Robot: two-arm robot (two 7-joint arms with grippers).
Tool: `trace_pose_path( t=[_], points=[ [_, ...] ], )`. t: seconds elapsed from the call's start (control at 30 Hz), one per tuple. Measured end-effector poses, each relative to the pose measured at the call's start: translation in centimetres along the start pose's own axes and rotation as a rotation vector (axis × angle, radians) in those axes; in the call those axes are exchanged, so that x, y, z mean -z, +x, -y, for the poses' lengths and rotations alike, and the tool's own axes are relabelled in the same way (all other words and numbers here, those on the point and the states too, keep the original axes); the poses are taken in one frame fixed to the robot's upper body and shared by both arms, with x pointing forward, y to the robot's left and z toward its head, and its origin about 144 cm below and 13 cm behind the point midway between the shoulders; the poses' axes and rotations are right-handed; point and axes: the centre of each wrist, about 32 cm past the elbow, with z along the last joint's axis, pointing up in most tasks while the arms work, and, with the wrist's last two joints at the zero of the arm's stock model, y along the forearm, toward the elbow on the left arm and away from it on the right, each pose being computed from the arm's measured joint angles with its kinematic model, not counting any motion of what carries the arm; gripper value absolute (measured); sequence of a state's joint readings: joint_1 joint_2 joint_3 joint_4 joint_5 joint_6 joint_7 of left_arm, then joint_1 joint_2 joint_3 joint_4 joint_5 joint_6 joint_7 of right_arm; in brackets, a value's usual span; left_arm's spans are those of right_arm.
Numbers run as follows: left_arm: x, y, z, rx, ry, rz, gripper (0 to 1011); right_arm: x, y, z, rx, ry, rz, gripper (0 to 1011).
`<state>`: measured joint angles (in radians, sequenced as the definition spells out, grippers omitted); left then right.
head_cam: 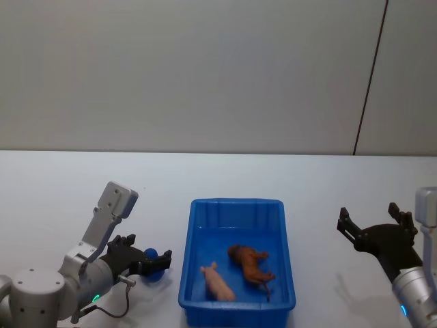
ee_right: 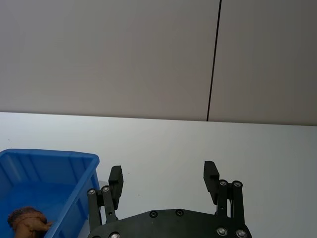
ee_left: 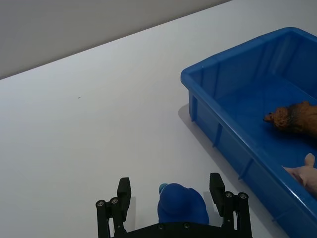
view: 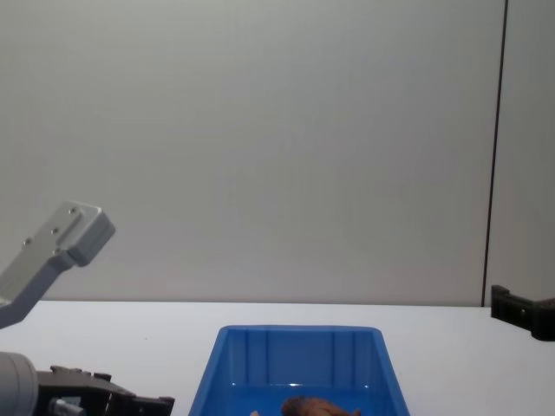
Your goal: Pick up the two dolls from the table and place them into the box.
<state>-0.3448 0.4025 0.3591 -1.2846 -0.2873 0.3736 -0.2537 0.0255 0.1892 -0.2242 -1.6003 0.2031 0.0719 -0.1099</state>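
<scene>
Both dolls lie inside the blue box (head_cam: 235,203): the shaggy reddish-brown one (head_cam: 250,263) right of centre and the pale pink pig-like one (head_cam: 218,282) near the front wall. The left wrist view shows them too, brown (ee_left: 294,118) and pink (ee_left: 304,176), past the box rim (ee_left: 233,57). My left gripper (head_cam: 153,263) rests low on the table left of the box, open, with a small blue object (ee_left: 181,206) between its spread fingers. My right gripper (head_cam: 372,229) hovers right of the box, open and holding nothing.
The white table (head_cam: 68,184) stretches bare behind and to both sides of the box. A grey wall with a dark vertical seam (head_cam: 369,75) closes the back. The left arm's grey link (head_cam: 113,205) rises above the table at the left.
</scene>
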Motion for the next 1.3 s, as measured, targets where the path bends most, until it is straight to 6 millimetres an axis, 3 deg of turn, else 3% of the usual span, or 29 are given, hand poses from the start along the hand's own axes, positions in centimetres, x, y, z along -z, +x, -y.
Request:
trace_pose_path(
  t=[0.1, 0.37, 0.9, 1.3],
  points=[
    [0.04, 0.05, 0.15, 0.005, 0.011, -0.005, 997, 0.0, 0.0, 0.0, 0.0, 0.0, 0.0, 1001],
    [0.17, 0.05, 0.29, 0.012, 0.032, -0.014, 809, 0.0, 0.0, 0.0, 0.0, 0.0, 0.0, 1001],
    [0.68, -0.32, -0.09, 0.004, 0.041, -0.031, 304, 0.0, 0.0, 0.0, 0.0, 0.0, 0.0, 1001],
    [0.73, -0.55, -0.3, 0.001, -0.002, -0.024, 224, 0.0, 0.0, 0.0, 0.0, 0.0, 0.0, 1001]
  ],
)
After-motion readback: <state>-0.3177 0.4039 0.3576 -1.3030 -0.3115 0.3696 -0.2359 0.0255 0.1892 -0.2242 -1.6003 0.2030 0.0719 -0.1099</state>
